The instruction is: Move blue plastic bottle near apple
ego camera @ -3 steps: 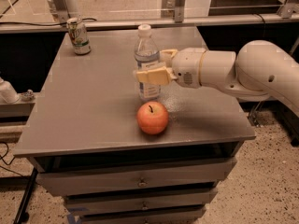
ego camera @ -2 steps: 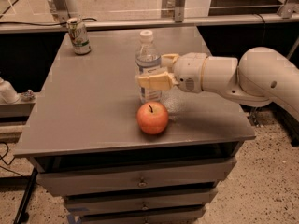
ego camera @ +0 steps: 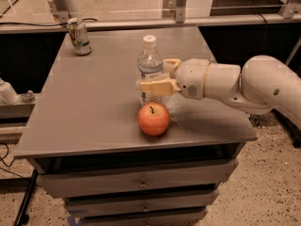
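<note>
The blue plastic bottle [ego camera: 149, 56], clear with a white cap, stands upright near the middle of the grey table [ego camera: 89, 107]. The red-orange apple [ego camera: 154, 119] sits just in front of it, close to the table's front edge. My gripper [ego camera: 153, 74] reaches in from the right at the bottle's mid-height. It is shut on the bottle, with one tan finger [ego camera: 157, 86] in front and the other behind. The bottle's base is at or just above the tabletop, directly behind the apple.
A green-and-white drink can [ego camera: 79, 36] stands at the table's far left corner. My white arm [ego camera: 244, 86] spans the table's right side. Drawers [ego camera: 141, 182] sit below the tabletop. A metal rail [ego camera: 141, 23] runs behind the table.
My gripper and the bottle have come down and slightly toward the front, ending closer to the apple. The apple and can have not moved.
</note>
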Motion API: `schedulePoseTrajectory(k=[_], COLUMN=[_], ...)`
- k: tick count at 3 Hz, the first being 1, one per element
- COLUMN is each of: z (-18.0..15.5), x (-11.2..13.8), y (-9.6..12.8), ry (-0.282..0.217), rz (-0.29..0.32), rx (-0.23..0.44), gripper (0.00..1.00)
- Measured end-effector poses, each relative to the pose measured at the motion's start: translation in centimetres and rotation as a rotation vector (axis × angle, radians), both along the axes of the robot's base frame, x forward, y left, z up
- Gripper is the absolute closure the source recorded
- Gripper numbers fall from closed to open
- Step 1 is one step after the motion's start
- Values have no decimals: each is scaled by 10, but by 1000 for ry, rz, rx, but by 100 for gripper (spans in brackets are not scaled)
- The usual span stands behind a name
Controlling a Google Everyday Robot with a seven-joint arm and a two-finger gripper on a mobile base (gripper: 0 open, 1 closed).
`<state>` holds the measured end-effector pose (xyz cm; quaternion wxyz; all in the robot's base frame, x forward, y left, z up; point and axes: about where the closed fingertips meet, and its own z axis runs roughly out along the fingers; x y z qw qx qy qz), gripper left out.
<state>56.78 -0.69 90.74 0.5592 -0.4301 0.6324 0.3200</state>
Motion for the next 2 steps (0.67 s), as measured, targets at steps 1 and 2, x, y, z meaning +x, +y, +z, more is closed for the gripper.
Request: schedulePoseTrajectory(k=[1, 2], z=[-2, -2], x=[-2, -2], y=[0, 0], ry=[-3, -5], rz=[14, 21], rx=[5, 8], gripper=[82, 58])
